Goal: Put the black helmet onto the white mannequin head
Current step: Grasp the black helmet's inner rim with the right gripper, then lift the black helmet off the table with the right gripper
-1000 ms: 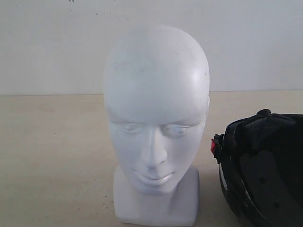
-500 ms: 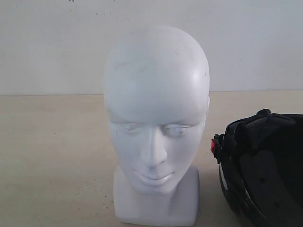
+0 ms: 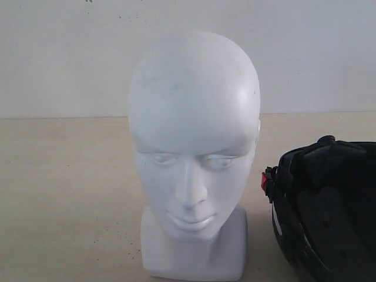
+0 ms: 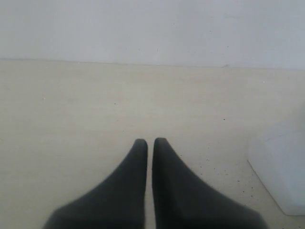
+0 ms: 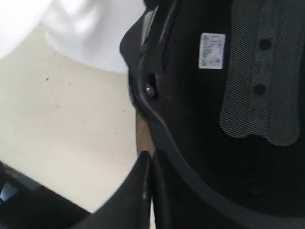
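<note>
The white mannequin head [image 3: 194, 147] stands upright on the beige table, facing the exterior camera. To its right lies the black helmet [image 3: 329, 211], its padded inside turned toward the camera and a red buckle [image 3: 265, 181] at its rim. Neither gripper shows in the exterior view. In the right wrist view my right gripper [image 5: 151, 155] is shut, its tips right against the helmet's rim [image 5: 157, 129], with nothing visible between the fingers. A white label [image 5: 211, 50] sits on the helmet lining. My left gripper [image 4: 150, 141] is shut and empty above bare table, the mannequin's base [image 4: 281, 176] off to one side.
A plain white wall [image 3: 59, 59] rises behind the table [image 3: 64, 194]. Light beige tabletop stretches to the left of the head. A dark edge [image 5: 28, 200] crosses the corner of the right wrist view.
</note>
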Motion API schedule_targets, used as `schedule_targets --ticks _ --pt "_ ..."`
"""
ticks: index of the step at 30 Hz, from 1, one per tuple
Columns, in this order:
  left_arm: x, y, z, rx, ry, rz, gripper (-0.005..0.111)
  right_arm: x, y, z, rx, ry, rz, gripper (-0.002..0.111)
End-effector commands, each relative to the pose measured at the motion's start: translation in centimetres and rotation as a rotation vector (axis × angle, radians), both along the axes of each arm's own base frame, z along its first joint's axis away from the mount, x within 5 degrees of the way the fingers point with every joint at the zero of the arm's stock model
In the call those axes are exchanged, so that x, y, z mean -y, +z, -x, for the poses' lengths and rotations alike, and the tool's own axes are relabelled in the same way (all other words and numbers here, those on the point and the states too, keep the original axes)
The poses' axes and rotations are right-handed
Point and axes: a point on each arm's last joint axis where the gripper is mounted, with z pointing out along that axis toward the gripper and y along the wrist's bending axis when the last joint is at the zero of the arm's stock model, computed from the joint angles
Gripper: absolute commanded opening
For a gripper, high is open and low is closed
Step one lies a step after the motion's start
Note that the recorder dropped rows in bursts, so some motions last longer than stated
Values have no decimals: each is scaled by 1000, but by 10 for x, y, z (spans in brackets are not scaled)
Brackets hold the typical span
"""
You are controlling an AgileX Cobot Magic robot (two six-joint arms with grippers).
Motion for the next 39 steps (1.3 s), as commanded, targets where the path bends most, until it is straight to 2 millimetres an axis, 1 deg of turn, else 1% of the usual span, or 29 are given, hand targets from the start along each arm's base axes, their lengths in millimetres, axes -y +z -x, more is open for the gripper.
schedule_targets --ticks 1,4,6,8,9,12,15,16,17,18,19,20,22,23,28,30,34,39 --pt "0 -1 0 -2 -6 -8 4 -21 -7 -3 -10 118 68 0" --pt "0 -1 0 -2 -6 -8 4 -34 -15 0 -25 170 178 0" --pt "0 -1 0 -2 -6 -8 4 -41 -21 0 -27 163 269 0" --pt "0 -1 0 -2 -6 -8 4 -47 -24 -4 -2 102 313 0" --pt "0 -1 0 -2 -6 -8 4 -50 -25 -5 14 78 321 0" --pt "0 -1 0 -2 -6 -8 4 -60 -28 -9 51 96 316 0" --pt "0 -1 0 -2 -6 -8 4 -66 -32 -12 15 42 273 1" --pt "0 -1 0 -2 -6 -8 4 -67 -34 -13 0 21 269 4" --pt "0 -1 0 -2 -6 -8 4 -68 -36 -14 -10 16 273 8" --pt "0 -1 0 -2 -6 -8 4 -70 -39 -16 -19 17 281 21" --pt "0 -1 0 -2 -6 -8 4 -71 -41 -18 -24 18 285 30" --pt "0 -1 0 -2 -6 -8 4 -74 -44 -20 -31 14 285 47" --pt "0 -1 0 -2 -6 -8 4 -78 -47 -24 -21 7 269 62" --pt "0 -1 0 -2 -6 -8 4 -79 -48 -26 -11 7 260 64" --pt "0 -1 0 -2 -6 -8 4 -85 -53 -32 5 10 247 64" --pt "0 -1 0 -2 -6 -8 4 -85 -57 -35 7 12 275 64" --pt "0 -1 0 -2 -6 -8 4 -83 -56 -42 61 -51 290 64" --pt "0 -1 0 -2 -6 -8 4 -81 -58 -42 60 -70 296 64"
